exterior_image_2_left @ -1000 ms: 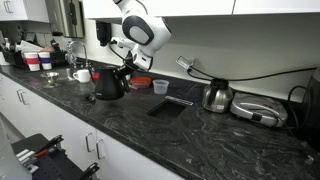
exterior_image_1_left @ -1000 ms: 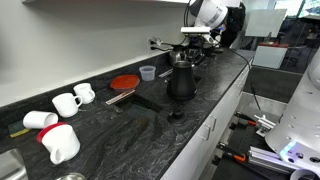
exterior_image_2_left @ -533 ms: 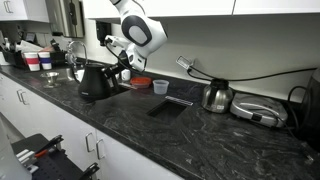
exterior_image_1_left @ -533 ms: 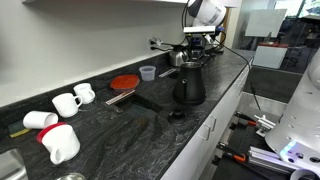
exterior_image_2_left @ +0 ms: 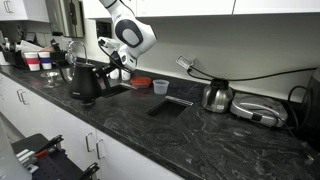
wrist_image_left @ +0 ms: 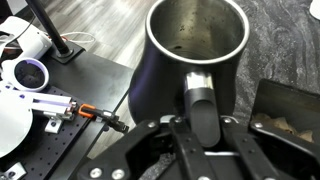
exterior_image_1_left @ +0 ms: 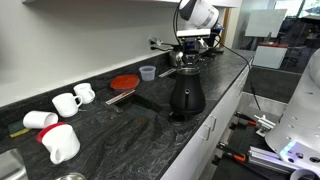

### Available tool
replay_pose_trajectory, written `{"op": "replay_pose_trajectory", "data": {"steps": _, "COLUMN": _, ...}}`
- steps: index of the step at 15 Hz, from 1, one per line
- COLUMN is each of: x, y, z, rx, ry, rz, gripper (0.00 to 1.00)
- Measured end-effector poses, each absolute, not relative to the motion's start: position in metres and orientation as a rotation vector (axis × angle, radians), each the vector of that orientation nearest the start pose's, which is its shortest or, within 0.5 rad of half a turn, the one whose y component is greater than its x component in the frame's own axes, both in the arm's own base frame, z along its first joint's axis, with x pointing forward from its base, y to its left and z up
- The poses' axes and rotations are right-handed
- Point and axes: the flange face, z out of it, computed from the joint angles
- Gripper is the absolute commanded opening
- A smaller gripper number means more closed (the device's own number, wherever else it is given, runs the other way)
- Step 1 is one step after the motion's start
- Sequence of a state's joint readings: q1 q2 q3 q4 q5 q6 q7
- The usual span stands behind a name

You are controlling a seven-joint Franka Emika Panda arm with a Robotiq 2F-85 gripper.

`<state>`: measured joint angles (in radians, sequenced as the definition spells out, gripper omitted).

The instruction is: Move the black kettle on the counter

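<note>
The black kettle (exterior_image_1_left: 186, 94) is matte black and tapered, with its lid off. It is held in the air near the front edge of the counter (exterior_image_1_left: 120, 130) in both exterior views (exterior_image_2_left: 85, 82). My gripper (wrist_image_left: 198, 122) is shut on the kettle's side handle. The wrist view looks down into the kettle's (wrist_image_left: 185, 60) shiny open top, with the handle between the fingers. The arm reaches down to the handle (exterior_image_1_left: 191, 60) from above.
White mugs (exterior_image_1_left: 66, 103) and an overturned white mug (exterior_image_1_left: 60, 142) lie further along the counter. A red plate (exterior_image_1_left: 124, 82), a small cup (exterior_image_1_left: 148, 72), a black bin (exterior_image_2_left: 172, 104), a steel pot (exterior_image_2_left: 217, 96) and a sandwich press (exterior_image_1_left: 195, 42) stand nearby.
The kettle has moved along the counter, held by my gripper, away from the red plate and black bin.
</note>
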<state>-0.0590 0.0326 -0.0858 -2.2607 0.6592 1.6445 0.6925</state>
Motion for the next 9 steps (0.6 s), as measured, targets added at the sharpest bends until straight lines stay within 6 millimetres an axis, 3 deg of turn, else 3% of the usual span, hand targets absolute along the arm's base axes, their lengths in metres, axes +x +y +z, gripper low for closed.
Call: {"op": "replay_pose_trajectory", "data": {"steps": 9, "x": 0.465, "y": 0.046, "z": 0.334, "rx": -2.202, "ry": 1.259, "rz": 1.035, "gripper": 0.06}}
